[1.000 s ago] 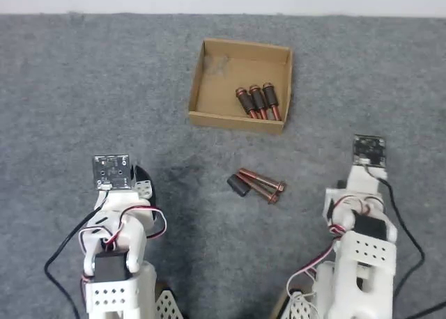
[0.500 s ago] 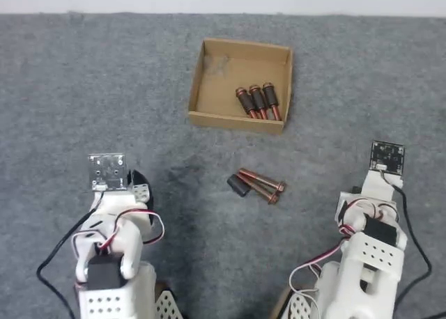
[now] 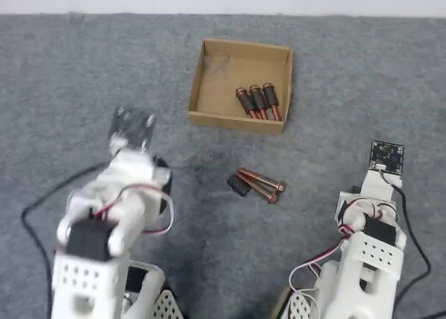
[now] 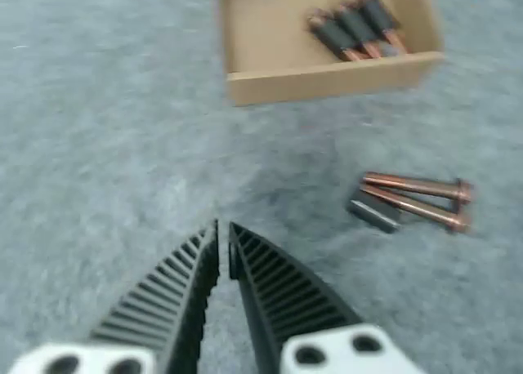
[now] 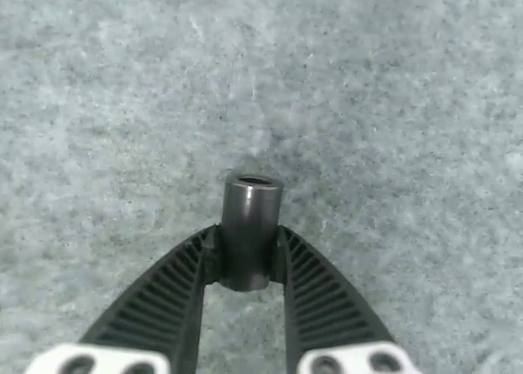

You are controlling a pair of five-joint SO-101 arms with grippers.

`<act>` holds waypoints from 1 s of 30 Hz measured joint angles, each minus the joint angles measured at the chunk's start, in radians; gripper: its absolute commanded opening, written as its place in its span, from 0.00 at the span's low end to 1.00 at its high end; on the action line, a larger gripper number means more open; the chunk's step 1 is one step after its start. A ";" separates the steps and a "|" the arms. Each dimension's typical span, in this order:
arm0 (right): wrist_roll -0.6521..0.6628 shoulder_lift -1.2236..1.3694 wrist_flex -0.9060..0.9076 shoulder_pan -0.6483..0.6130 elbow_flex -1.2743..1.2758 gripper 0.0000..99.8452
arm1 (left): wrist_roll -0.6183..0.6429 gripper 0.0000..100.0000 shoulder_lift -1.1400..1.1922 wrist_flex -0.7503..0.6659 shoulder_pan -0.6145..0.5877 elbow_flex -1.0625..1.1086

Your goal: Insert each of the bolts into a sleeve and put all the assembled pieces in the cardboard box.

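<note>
Two copper bolts (image 3: 262, 182) lie side by side on the grey carpet, with a black sleeve (image 3: 238, 185) touching their left ends; the left wrist view shows the bolts (image 4: 417, 198) and the sleeve (image 4: 374, 214) too. The cardboard box (image 3: 205, 75) behind them holds three assembled pieces (image 3: 258, 100), also visible in the box (image 4: 327, 76) from the left wrist. My left gripper (image 4: 222, 235) is shut and empty above the carpet, left of the bolts. My right gripper (image 5: 245, 247) is shut on another black sleeve (image 5: 250, 227), held upright with its open end showing.
The left arm (image 3: 111, 214) stands at the lower left and the right arm (image 3: 369, 228) at the lower right. Grey carpet runs under everything, with a pale wall strip along the far edge.
The left arm has risen and swung forward and right, toward the bolts. The right arm drew back a little between the first two frames, then stayed still.
</note>
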 measured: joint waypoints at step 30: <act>0.038 0.000 -0.012 -0.026 0.015 0.01 | -0.789 0.09 1.157 -0.379 0.466 -0.361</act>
